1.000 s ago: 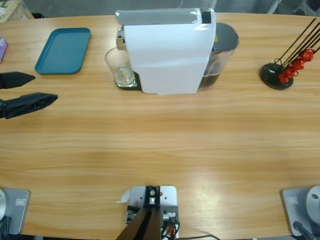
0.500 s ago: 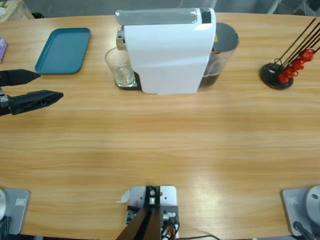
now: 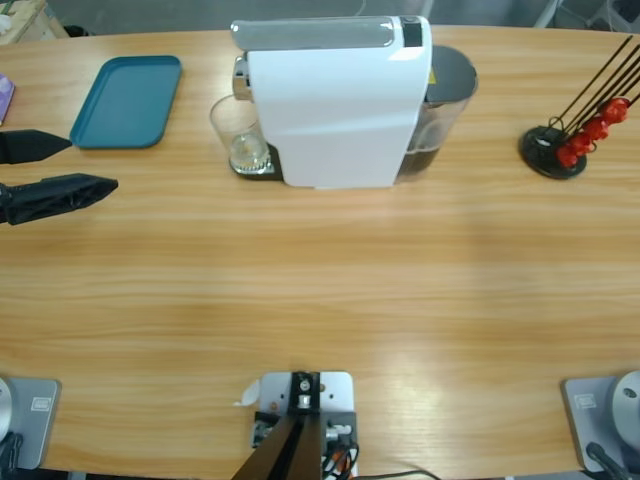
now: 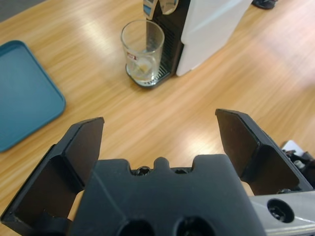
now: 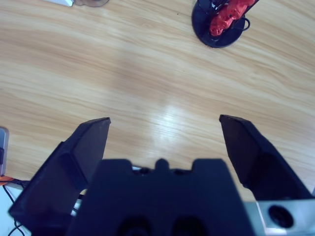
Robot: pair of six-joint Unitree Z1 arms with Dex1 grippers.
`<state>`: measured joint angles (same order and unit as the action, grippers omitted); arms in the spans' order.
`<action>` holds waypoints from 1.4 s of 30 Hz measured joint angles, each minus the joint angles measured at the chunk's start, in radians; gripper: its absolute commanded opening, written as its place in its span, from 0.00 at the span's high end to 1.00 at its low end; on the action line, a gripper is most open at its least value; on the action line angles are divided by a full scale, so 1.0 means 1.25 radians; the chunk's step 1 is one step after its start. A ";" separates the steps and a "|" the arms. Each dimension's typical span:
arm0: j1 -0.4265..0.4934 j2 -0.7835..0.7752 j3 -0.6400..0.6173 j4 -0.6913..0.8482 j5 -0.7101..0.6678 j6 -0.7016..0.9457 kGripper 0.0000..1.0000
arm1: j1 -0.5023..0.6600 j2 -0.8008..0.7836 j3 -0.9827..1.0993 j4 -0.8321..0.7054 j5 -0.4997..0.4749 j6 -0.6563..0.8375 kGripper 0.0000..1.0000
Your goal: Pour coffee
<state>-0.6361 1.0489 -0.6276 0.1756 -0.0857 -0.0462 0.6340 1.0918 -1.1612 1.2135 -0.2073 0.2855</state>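
Observation:
A small clear glass (image 3: 240, 135) (image 4: 142, 49) stands on the drip grid under the spout of the big white machine (image 3: 335, 110) (image 4: 211, 24). No coffee shows in it; its bottom looks pale. At the table's left edge, well left of the glass, my left gripper (image 3: 92, 165) (image 4: 160, 120) is open and holds nothing. It points toward the glass. The high view leaves out my right gripper (image 5: 165, 122). In its wrist view it hangs open and empty over bare wood.
A teal tray (image 3: 127, 100) (image 4: 24, 93) lies at the back left, beside the left gripper. A black pod stand (image 3: 555, 150) (image 5: 221, 22) with red pods (image 3: 590, 130) sits at the far right. A clear tank (image 3: 445, 100) is on the machine's right end.
The left gripper pushed a little to the right, then drew back toward the left edge. Its jaws stayed open. The glass and machine have not moved.

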 measured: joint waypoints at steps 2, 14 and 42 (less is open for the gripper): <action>0.000 -0.005 0.000 0.005 0.000 0.000 0.00 | 0.000 -0.001 0.007 -0.019 0.000 -0.011 0.00; 0.000 -0.018 0.000 0.015 0.000 0.000 0.00 | -0.001 -0.156 0.282 -0.509 0.131 -0.066 0.00; 0.000 -0.023 0.000 0.024 -0.002 0.004 0.00 | -0.006 -0.146 0.332 -0.522 0.197 -0.118 0.00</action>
<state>-0.6361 1.0196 -0.6282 0.2051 -0.0878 -0.0416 0.6269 0.9097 -0.7462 0.5613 0.0384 0.1377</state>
